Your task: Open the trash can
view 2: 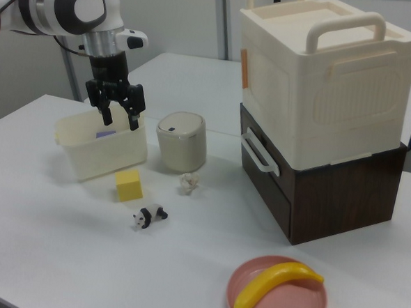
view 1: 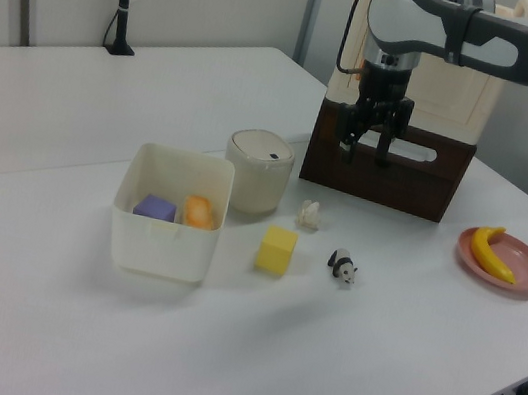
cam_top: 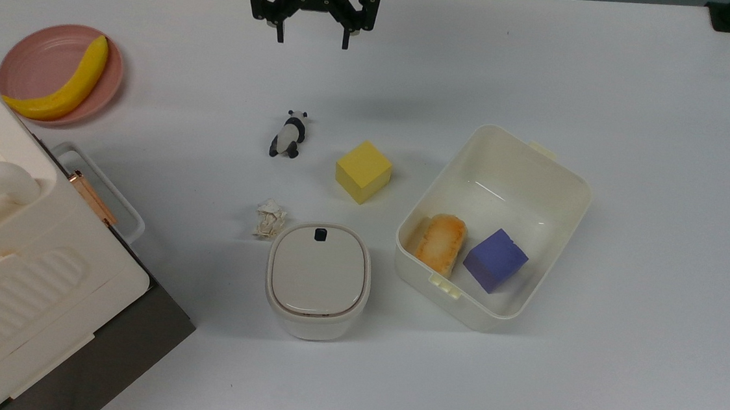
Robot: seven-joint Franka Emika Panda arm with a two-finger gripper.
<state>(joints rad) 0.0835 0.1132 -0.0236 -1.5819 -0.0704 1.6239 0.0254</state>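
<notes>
Top view: one cream tub (cam_top: pixel 562 181) is seen holding one bread roll (cam_top: pixel 441 243) and one purple cube (cam_top: pixel 495 259). One banana (cam_top: pixel 65 85) is laid on the pink plate (cam_top: pixel 28 58). The trash can (cam_top: pixel 318 281) is placed low of centre, just beside the top view's left of the tub; white rounded-square body, flat beige-grey lid shut, black button (cam_top: pixel 321 234) at the lid's far edge. A paper wad (cam_top: pixel 270 218) is just beside it. One yellow cube (cam_top: pixel 363 171) and one toy panda (cam_top: pixel 289 134) are loose on the table (cam_top: pixel 641 90). The gripper (cam_top: pixel 311 39) is held at the top edge, jaws spread, nothing gripped, well apart from the can.

Left view: the trash can (view 1: pixel 258 170) is placed between the tub (view 1: pixel 170 212) and a dark wooden box (view 1: pixel 390 173).

Right view: a ribbed cream box with handle (view 2: pixel 325 77) is stacked on the dark box (view 2: pixel 329 189). The gripper (view 2: pixel 117 117) is hung above open table, away from the tub (view 2: pixel 101 147).
</notes>
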